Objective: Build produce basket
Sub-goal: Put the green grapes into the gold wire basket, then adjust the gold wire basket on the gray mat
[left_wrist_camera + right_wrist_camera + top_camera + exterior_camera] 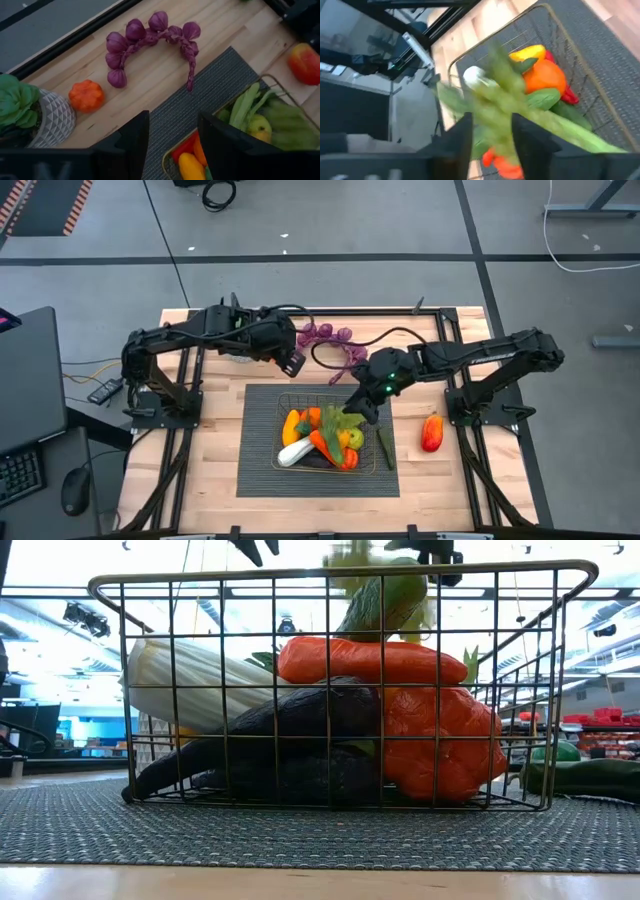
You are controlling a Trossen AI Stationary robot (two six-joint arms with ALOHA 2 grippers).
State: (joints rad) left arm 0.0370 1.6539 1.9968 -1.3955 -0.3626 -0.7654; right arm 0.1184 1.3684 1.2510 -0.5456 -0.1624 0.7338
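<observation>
the basket (285, 464) sits on the mat (258, 430), holding the produce (322, 440); onion braid (335, 340) behind the mat, a cucumber (385, 448) beside the basket.

We see two dark arms with black cables. The right arm (470, 360) has a tiny green light, maybe a lamp.

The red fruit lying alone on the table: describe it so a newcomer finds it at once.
Start at the wire basket on the dark mat. Look beyond the mat's edge on the right arm's side, on bare wood: the red-orange fruit lies there alone, outside the basket, unlike the piled produce.
</observation>
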